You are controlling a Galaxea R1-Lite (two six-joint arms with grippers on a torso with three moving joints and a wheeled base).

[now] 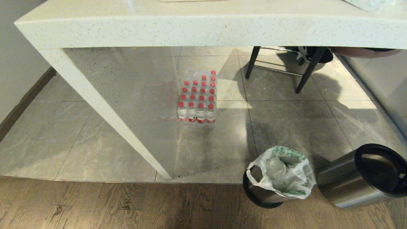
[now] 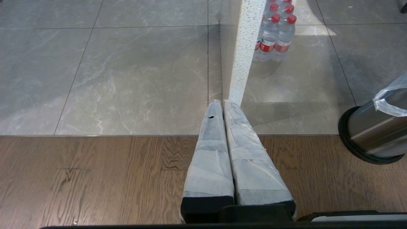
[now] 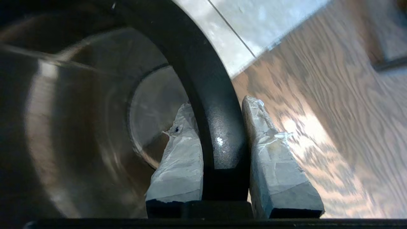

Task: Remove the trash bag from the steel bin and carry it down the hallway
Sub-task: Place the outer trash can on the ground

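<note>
The trash bag point(image 1: 283, 171), crinkled white plastic with green print, sits in the steel bin point(image 1: 260, 192) at the edge of the wood floor; its handles hang over the bin's top. The same steel bin point(image 2: 372, 133) and trash bag point(image 2: 391, 101) show at the side of the left wrist view. Beside it on the right, a second, empty steel bin point(image 1: 343, 181) stands upright with its mouth facing up. My right gripper point(image 3: 219, 105) is shut on that bin's black rim point(image 3: 210, 95), one finger inside and one outside. My left gripper point(image 2: 221, 102) hangs shut and empty above the wood floor.
A white stone table point(image 1: 203, 28) spans the top of the view, with its slanted leg point(image 1: 105, 108) reaching the floor left of the bins. A pack of red-capped water bottles point(image 1: 197, 98) stands under the table. Black chair legs point(image 1: 305, 73) stand behind the bins.
</note>
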